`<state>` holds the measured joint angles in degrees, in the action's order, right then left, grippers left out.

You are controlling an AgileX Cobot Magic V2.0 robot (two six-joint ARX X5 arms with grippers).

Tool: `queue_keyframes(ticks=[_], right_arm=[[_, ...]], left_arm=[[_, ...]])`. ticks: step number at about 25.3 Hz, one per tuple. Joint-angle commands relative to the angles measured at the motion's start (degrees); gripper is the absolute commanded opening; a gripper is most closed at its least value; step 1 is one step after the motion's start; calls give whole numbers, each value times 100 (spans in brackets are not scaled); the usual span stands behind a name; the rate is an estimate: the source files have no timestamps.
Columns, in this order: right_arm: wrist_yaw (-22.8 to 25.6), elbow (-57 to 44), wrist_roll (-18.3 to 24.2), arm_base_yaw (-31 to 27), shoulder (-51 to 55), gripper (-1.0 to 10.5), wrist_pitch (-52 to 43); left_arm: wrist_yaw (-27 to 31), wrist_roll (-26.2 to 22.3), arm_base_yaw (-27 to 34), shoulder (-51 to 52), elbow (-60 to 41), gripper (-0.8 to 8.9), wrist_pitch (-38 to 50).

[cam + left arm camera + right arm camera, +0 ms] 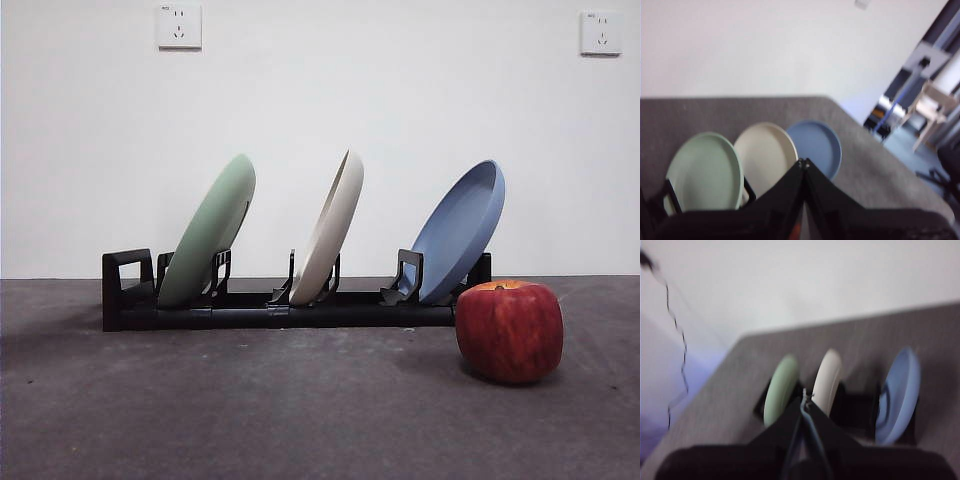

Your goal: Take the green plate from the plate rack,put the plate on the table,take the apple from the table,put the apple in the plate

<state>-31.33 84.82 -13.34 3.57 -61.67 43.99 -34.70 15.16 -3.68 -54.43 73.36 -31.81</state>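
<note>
The green plate (pixel 208 233) leans in the left slot of the black plate rack (pixel 270 310), on the dark grey table (pixel 250 410). The red apple (pixel 509 330) rests on the table in front of the rack's right end. No gripper shows in the front view. In the left wrist view, my left gripper (pixel 804 162) is shut with nothing in it, held well back from the green plate (pixel 705 172). My right gripper (pixel 805 399) is shut too, empty, away from the green plate (pixel 780 389) and the rack (pixel 855 407).
A cream-white plate (pixel 328 232) stands in the middle slot and a blue plate (pixel 460 230) in the right slot. A white wall with two sockets lies behind. Beyond the table's edge in the left wrist view are furniture and floor (pixel 920 135).
</note>
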Motion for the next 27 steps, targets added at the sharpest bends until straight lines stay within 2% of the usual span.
queue_keyframes(ticks=[1,5,8,11,12,13,16,17,23,27], right_arm=[[68,664,695,302,-590,-3,822],[621,1429,1200,767,-1353,-3,1784],[1130,1873,1257,1088,-1777,2,2227],[1475,2181,1261,1235,-2044,21,2472],[1532,2247,1274,1255,-2100,59,2503],[1550,2323,1370,1259,-2166,179,2507],[1537,2426,1523,1259,-2210,641,2492],[1532,2430,1523,1259,-2210,664,2490],[1530,2430,1502,1259,-2210,660,2500],[1532,2430,1460,1259,-2210,660,2509]], left_arm=[[7,-551,-155,-590,656,-6,-704],[319,-1001,-492,-1410,1408,-5,-1770],[769,-1309,-778,-1943,1840,-5,-2483],[1145,-1357,-949,-2337,2151,1,-2817],[1211,-1357,-986,-2411,2203,5,-2839],[1224,-1355,-1047,-2500,2258,55,-2804],[1226,-1342,-1207,-2583,2277,378,-2514],[1226,-1340,-1228,-2583,2277,404,-2446],[1231,-1036,-1255,-2763,2286,404,-1517],[1386,-1034,-1255,-3471,2776,404,-1668]])
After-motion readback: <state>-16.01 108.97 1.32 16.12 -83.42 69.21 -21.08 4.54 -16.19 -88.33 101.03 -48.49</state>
